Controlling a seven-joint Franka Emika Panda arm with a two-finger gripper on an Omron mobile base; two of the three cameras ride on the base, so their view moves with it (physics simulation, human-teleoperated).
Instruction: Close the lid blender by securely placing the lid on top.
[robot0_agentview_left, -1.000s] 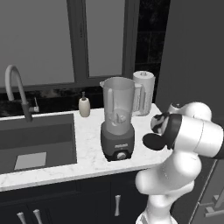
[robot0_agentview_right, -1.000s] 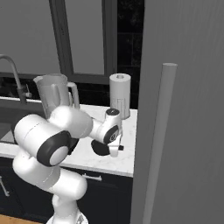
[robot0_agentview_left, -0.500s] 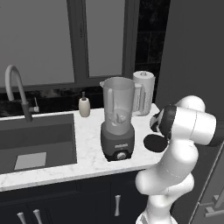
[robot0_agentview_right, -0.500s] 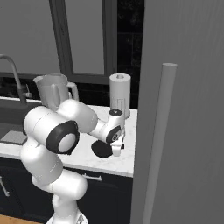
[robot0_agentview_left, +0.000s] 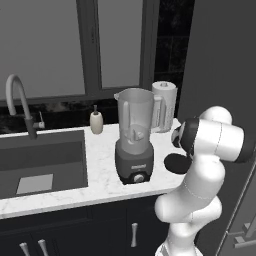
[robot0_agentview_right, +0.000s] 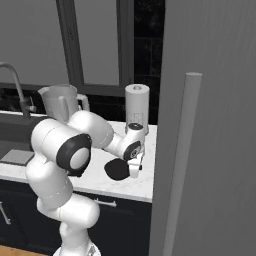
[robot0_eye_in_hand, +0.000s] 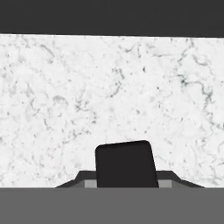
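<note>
- Lid (robot0_agentview_right: 117, 170) lies flat on the marble counter (robot0_agentview_left: 100, 170), to the right of the blender (robot0_agentview_left: 134, 145) and near the counter's front edge; not on the jar yet.
- Blender is the landmark: clear jar upright on its dark grey base, knob facing front, mouth open and uncovered. Lying flat like that, the lid leaves a top-down pinch on its rim or side tab as the likely way in.
- Gripper (robot0_agentview_right: 134, 169) hangs just right of the lid, pointing down at the counter. From the right base view it looks beside the disc and not over it; contact can't be confirmed.
- Hand view: marble below, plus one dark block (robot0_eye_in_hand: 126, 163) at the bottom centre, probably the lid's tab or a fingertip; too close to call. Can't tell whether the jaws are spread or pinched.
- Jar contents: looks empty apart from the blade hub at the bottom, though the clear plastic makes this hard to be sure of.
- Paper towel roll stands just behind and right of the blender. Small soap bottle (robot0_agentview_left: 96, 121) sits to the blender's left, with the sink (robot0_agentview_left: 45, 160) beyond it.
- Judgement: pickup stage, lift and placement both outstanding.
</note>
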